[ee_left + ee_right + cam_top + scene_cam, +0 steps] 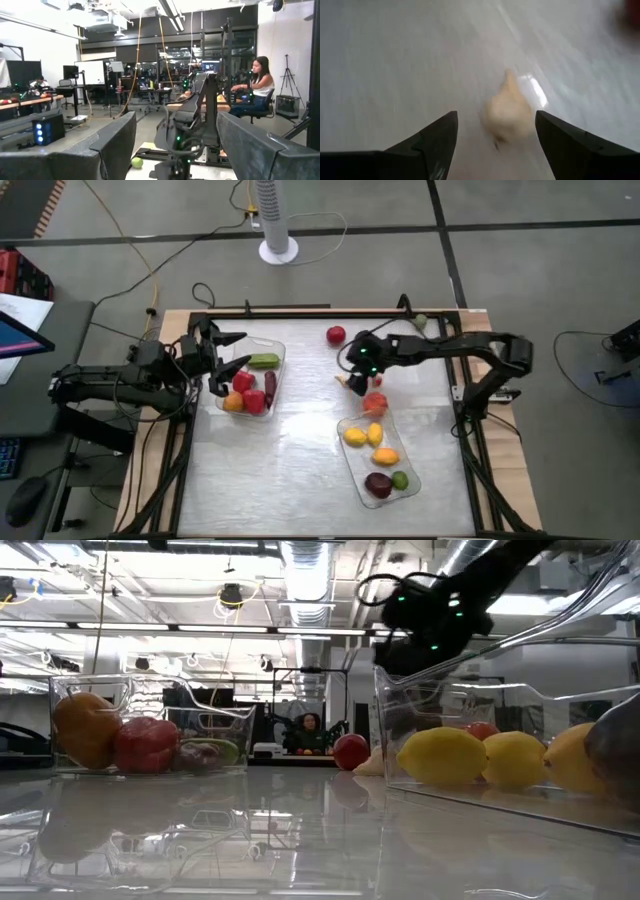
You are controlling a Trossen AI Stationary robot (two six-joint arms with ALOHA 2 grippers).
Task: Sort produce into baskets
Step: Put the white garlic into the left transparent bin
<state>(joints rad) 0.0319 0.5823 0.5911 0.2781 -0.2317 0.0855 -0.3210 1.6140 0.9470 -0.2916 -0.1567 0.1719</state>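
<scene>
My right gripper (pixel 355 378) is open and points down over a pale garlic-like piece (pixel 507 114). The piece lies on the table between the two fingers and apart from both. It also shows in the high view (pixel 344 384). A red piece (pixel 336 334) lies on the table farther back. A red-orange piece lies just beyond the right clear basket (pixel 352 470), which holds yellow pieces, a maroon one and a green one. The left clear basket (pixel 281 352) holds red, orange, green and maroon pieces. My left gripper (pixel 228 353) is open and empty, held above that basket's left end.
The table has a pale glossy top inside a dark frame (pixel 470 450). A white fan stand (pixel 278 248) stands on the floor beyond the far edge. A person (pixel 257 90) sits at a desk in the room behind. Bare tabletop lies between the two baskets.
</scene>
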